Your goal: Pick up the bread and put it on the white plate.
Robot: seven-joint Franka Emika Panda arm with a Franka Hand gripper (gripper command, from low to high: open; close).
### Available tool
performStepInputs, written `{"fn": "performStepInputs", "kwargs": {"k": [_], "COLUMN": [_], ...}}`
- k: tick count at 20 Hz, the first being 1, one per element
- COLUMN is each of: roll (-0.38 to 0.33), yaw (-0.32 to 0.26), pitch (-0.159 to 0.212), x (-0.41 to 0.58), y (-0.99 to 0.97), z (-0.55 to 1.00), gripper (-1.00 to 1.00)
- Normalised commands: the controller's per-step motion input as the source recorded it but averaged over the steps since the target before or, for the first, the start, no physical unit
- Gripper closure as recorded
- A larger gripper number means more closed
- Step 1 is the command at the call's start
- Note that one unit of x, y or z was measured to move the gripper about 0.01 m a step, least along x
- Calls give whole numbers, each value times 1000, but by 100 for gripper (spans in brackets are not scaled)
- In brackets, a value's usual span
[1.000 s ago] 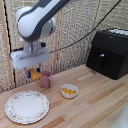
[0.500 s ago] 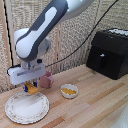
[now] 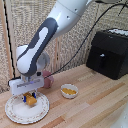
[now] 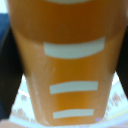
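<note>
Tool (image 3: 30, 96), lower left of the exterior view, is clamped on the bread (image 3: 31, 100) just above the plate (image 3: 15, 114). Bread (image 4: 67, 60) fills the wrist view.

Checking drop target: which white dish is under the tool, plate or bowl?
The white plate with the floral rim; the tool holds the bread over it. The small bowl sits apart, toward the exterior view's right.

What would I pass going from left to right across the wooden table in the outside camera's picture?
White plate with the gripper holding the bread over it → small white bowl of yellow-orange food → black box at the exterior view's right. The pink cup overlaps the gripper, so I left it out.
</note>
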Motion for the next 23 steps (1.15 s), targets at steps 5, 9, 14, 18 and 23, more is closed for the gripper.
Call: {"fn": "performStepInputs", "kwargs": {"k": [5,9,14,18,23], "roll": [-52,-34,1,28,6], "yaw": [0,0,9,18,50], "pitch": [3,-1,7,68,26], "x": [159,57,4,50,11], "y": [185,134,19,-62,-21], "z": [-179,-42,292,714,438], "gripper": [100,100,-100,-100,-100]}}
